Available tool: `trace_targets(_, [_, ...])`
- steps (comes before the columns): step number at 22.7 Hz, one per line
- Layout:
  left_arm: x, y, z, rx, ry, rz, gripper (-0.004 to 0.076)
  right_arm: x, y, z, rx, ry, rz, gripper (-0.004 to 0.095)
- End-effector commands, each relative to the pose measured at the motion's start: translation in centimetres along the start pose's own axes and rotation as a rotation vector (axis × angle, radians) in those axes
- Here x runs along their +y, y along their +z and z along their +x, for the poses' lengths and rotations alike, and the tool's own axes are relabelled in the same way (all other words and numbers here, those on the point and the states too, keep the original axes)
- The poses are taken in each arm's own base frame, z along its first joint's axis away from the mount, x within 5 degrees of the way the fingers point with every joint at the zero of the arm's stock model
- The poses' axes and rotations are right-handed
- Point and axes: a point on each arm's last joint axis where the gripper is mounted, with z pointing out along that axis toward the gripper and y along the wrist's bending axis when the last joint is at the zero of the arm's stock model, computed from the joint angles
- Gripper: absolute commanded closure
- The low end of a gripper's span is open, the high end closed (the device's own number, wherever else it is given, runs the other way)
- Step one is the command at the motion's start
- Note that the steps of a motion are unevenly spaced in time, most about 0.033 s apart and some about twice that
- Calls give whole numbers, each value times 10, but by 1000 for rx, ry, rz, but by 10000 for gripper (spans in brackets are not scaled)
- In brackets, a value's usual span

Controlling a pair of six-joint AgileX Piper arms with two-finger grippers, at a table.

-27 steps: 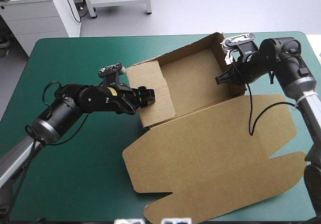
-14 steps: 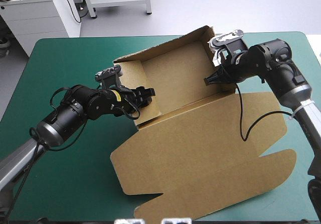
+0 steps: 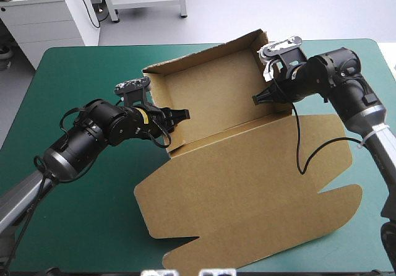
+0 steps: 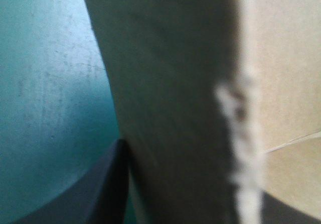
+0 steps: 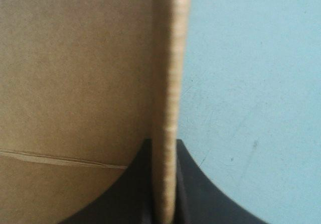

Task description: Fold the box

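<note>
2 grippers: the left gripper is closing on the left wall of the brown box; the right gripper is clenched on the right wall, the board pinched between its black fingers.
Box: mid-table on the teal-green cover, with the tray toward the far edge and the lid flat toward the near edge.
Risk: uneven pulls could likely skew the tray or let a wall spring out untucked; a hard pinch may crease the board.
Change: the left wall stands more upright than earlier, and the whole sheet has slid toward the table's left edge.
</note>
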Motion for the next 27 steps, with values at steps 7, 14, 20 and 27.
trace_targets(7, [-8, -35, -21, -159, 115, -56, 732, -2, -30, -5, -75, 113, 56, 912])
trace_targets(14, [-25, -21, -50, 17, 293, -246, 732, -2, 4, 0, 74, 176, 64, 912])
trace_targets(20, [-30, 40, -52, 154, 346, -305, 732, -2, 58, 5, 228, 185, 72, 913])
trace_targets(27, [-1, 98, -54, 307, 266, -372, 732, 2, 104, 12, 328, 168, 43, 913])
